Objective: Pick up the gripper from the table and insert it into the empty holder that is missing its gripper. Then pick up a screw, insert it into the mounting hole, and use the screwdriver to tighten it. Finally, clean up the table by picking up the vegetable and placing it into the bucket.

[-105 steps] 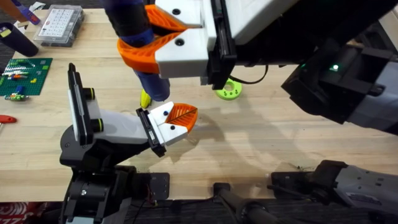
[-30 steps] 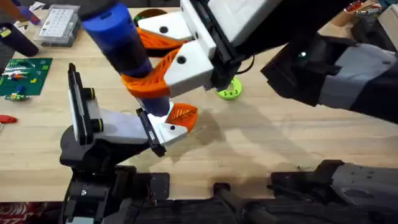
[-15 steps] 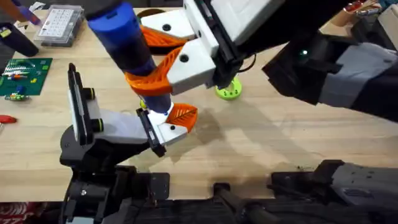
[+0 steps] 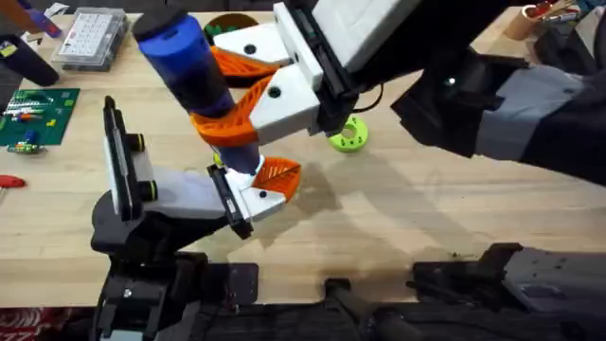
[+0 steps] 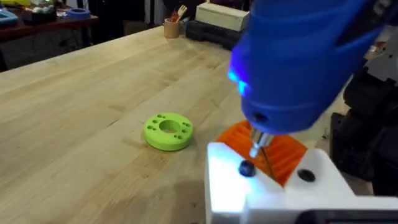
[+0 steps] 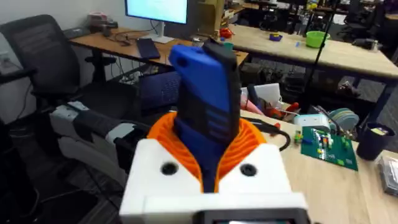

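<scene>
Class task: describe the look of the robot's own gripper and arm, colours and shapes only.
The right gripper has white blocky finger bases with dark round holes and orange ribbed pads. Behind it sits a white housing, then a bulky black and grey arm.

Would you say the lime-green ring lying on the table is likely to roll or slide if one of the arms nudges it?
The lime-green ring lies flat on the wooden table, so it would probably slide rather than roll. It looks like rigid plastic with holes, so likely light and stiff. Tipped onto its round edge, it might roll away.
</scene>
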